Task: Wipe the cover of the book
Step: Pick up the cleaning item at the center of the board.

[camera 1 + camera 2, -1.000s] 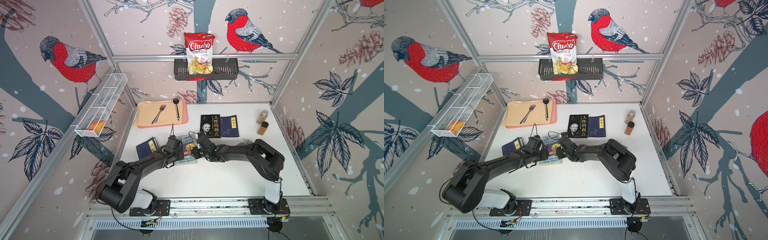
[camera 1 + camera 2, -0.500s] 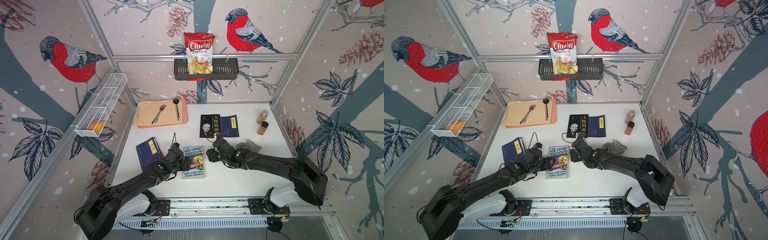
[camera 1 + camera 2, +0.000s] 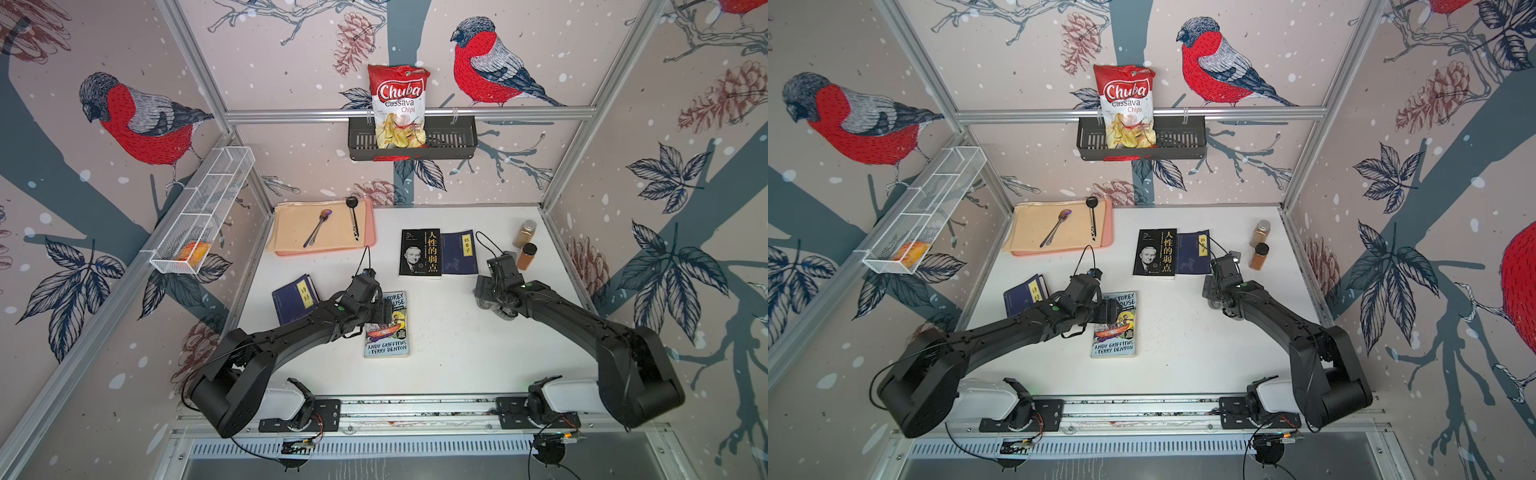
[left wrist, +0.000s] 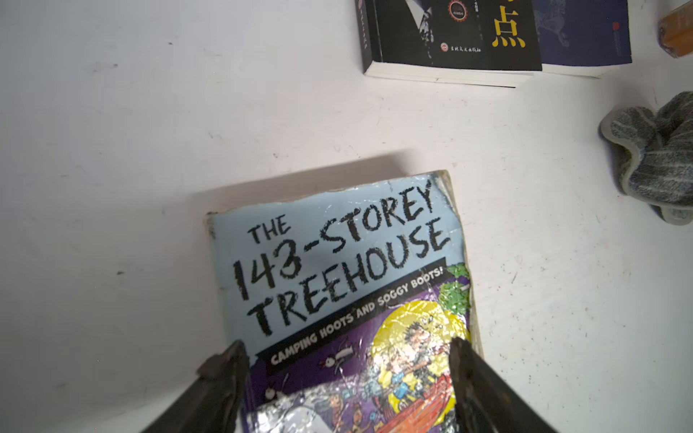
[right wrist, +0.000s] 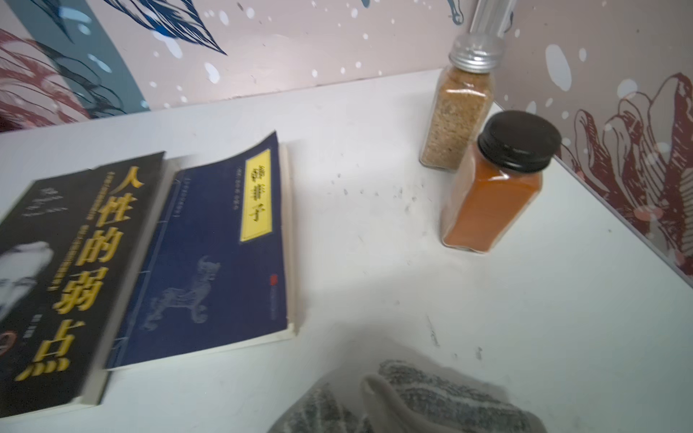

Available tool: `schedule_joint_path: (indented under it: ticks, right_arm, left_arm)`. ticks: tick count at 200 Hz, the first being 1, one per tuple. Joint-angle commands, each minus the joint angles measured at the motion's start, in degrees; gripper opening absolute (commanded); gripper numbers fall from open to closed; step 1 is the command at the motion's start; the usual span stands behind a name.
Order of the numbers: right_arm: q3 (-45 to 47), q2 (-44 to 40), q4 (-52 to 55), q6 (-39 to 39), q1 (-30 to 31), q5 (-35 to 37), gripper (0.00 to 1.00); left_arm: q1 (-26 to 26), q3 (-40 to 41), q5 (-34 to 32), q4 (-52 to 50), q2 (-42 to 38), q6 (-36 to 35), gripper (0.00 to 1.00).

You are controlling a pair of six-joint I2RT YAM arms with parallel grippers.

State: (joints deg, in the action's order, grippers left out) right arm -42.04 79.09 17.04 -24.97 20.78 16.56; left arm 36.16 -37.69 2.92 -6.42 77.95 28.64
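Left wrist: left pincer wide open, empty, over book.

Even light; right wrist perhaps motion-blurred.

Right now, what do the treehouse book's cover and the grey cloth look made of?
Treehouse book cover: probably glossy laminated card; glints, creases, frayed corners. Grey cloth: apparently soft knitted or woven fabric, matte; ribbed texture, hemmed edge, crumpled folds.

Treehouse book slid frontward, right pincer swung away toward spice jars
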Motion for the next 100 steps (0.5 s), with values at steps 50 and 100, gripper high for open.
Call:
schedule_joint_path:
  ticks: [50, 100]
  right_arm:
    - [-0.46, 5.93, 1.84, 0.45, -3.14, 2.34, 0.91]
    - [-1.53, 11.20, 1.42, 1.41, -3.76, -0.74, 0.81]
  left_arm:
    - [-4.35, 0.49, 4.20, 1.84, 0.97, -5.09, 0.83]
    - [-4.44, 0.72, 4.46, 2.02, 1.06, -5.59, 0.83]
